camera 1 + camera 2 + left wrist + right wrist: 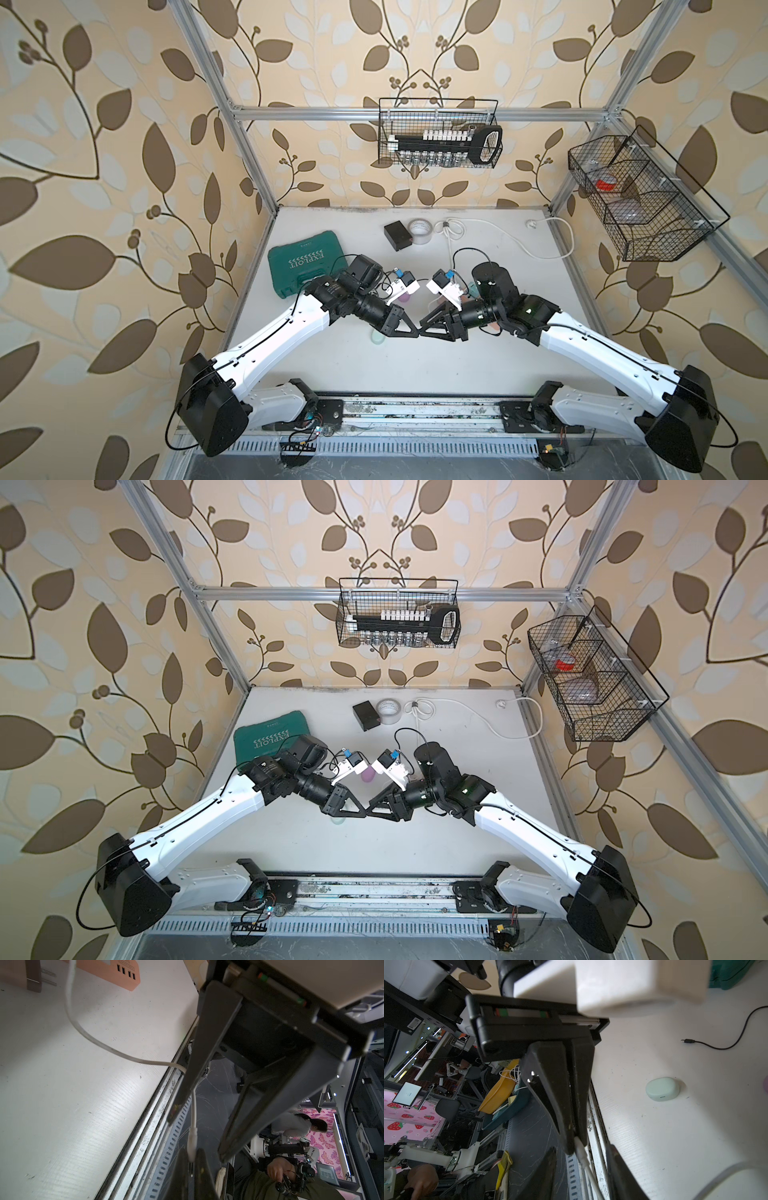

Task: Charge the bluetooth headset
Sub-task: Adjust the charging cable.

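White cable (135, 1060) clamped in L gripper (572, 1142), R gripper (198, 1136) jaws apart around it

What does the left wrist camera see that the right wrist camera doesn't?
Only the left wrist view: an orange power strip with USB ports and a brown two-pin plug. Only the right wrist view: the mint earbud case, a loose black cable and a corner of the green tool case. Both: the white table and the white cable, its plug pinched in the shut left hand.
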`<act>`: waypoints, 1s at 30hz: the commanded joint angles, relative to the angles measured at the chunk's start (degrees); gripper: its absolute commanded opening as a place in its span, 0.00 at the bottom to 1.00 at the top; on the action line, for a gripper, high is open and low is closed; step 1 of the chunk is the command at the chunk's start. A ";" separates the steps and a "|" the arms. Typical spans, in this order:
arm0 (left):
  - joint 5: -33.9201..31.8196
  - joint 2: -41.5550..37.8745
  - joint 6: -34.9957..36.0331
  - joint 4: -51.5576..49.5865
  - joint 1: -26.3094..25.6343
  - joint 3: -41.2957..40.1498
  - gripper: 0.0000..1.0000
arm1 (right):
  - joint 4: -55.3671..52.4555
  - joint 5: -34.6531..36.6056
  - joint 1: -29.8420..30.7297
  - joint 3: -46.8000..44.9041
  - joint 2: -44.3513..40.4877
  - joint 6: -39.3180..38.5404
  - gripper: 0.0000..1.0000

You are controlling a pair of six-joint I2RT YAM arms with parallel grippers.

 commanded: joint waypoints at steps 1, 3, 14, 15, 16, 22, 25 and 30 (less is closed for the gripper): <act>0.17 -1.16 1.23 2.15 0.17 1.66 0.00 | -1.38 -0.97 -0.04 -0.37 -0.10 -1.42 0.44; -0.13 -1.25 1.21 2.16 0.17 1.53 0.00 | -0.76 -1.24 -0.08 -0.76 -0.39 -1.02 0.41; -0.44 -1.24 1.12 2.12 0.30 1.62 0.00 | -0.64 -2.86 -2.15 -1.88 -0.52 -1.18 0.22; -0.44 -1.25 1.12 2.11 0.30 1.71 0.00 | -0.66 -3.03 -2.12 -1.91 -0.48 -1.16 0.26; -0.53 -1.25 1.12 2.12 0.42 1.77 0.00 | -0.64 -3.20 -2.15 -1.97 -0.65 -1.25 0.30; -0.80 -1.10 1.14 2.11 0.61 1.86 0.00 | -0.70 -4.95 -2.15 -2.01 -0.44 -1.86 0.26; -0.84 -1.07 1.10 2.28 0.64 1.85 0.00 | -0.33 -6.29 -2.14 -2.04 -0.15 -1.79 0.26; -1.08 -0.99 1.03 2.38 0.66 1.86 0.00 | -0.07 -7.09 -2.06 -2.12 -0.30 -1.86 0.30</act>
